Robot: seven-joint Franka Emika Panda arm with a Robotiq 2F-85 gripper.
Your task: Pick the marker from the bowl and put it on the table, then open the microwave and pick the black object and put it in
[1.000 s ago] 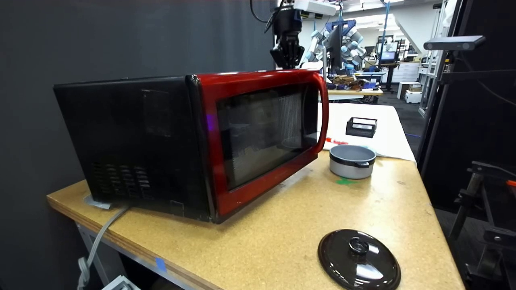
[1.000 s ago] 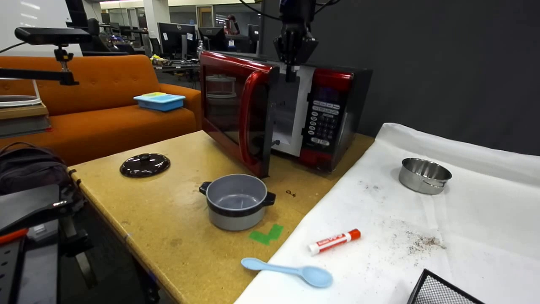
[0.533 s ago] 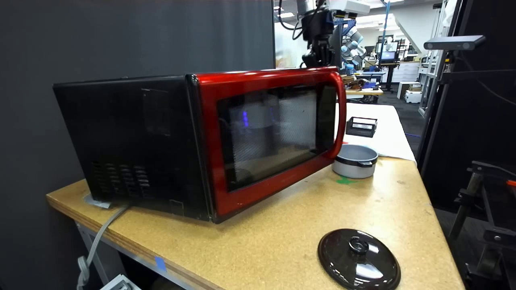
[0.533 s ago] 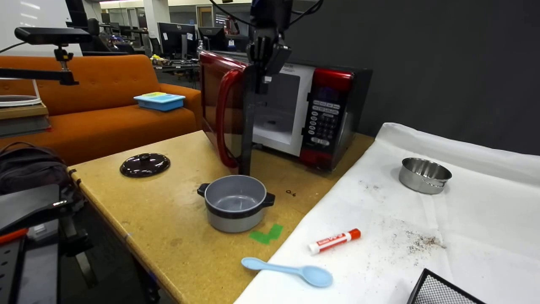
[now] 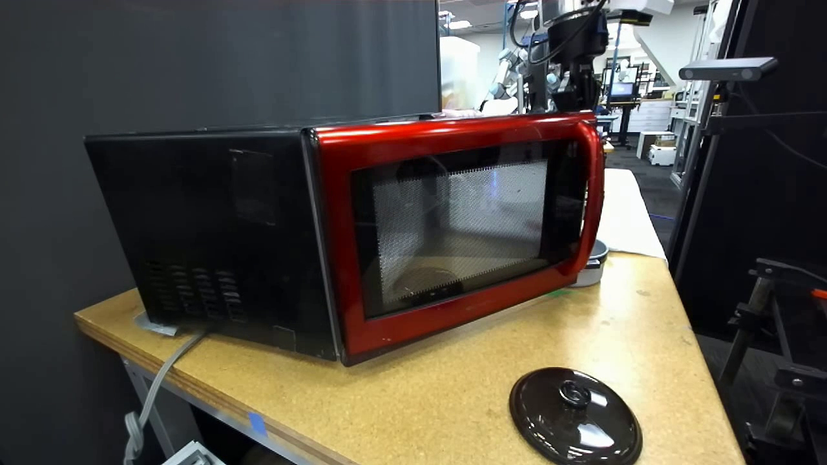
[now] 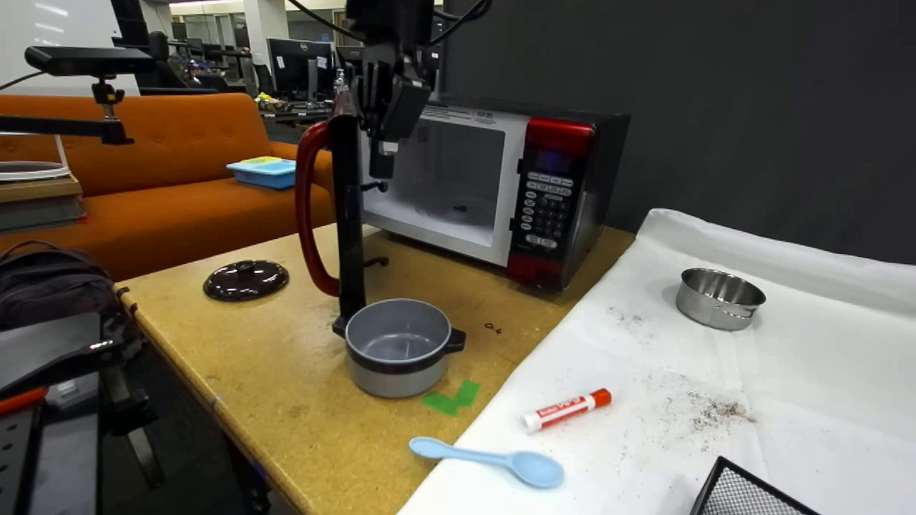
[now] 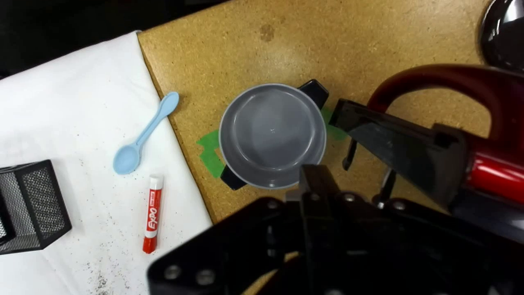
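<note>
since the microwave [image 6: 504,197] on the counter [image 6: 286,350] has its door [image 5: 459,226] well ajar, i'd push the inner face near its free edge and follow the swing, my empty fingers [image 6: 383,164] pressed together just beside it, contact unclear; gently, for the grey pot [image 7: 273,135] stands right by that edge.

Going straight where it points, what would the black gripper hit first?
Likely the round grey two-handled bowl, but depth's unclear; the upper black hook on the red microwave door might come first.

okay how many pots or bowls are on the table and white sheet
2: grey pot on the bare table, steel bowl on the sheet. Others may be out of view.
</note>
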